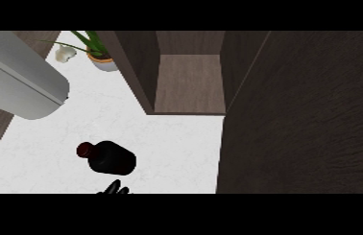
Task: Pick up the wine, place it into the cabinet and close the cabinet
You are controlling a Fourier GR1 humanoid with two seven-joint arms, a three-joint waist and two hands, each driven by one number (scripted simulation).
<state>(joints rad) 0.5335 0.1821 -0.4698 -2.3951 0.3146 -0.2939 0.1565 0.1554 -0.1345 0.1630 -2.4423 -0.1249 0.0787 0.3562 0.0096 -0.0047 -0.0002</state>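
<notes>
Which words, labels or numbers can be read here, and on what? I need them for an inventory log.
None: no readable text appears anywhere.
The wine bottle shows no label.
The cabinet, its open door, the potted plant and the counter are unmarked.

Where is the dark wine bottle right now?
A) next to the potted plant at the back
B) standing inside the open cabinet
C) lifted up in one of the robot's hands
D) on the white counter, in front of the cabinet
D: the wine bottle stands on the white counter, nearer than the open cabinet, whose shelf is bare; only fingertips of a hand show below it, apart from the bottle.
</notes>
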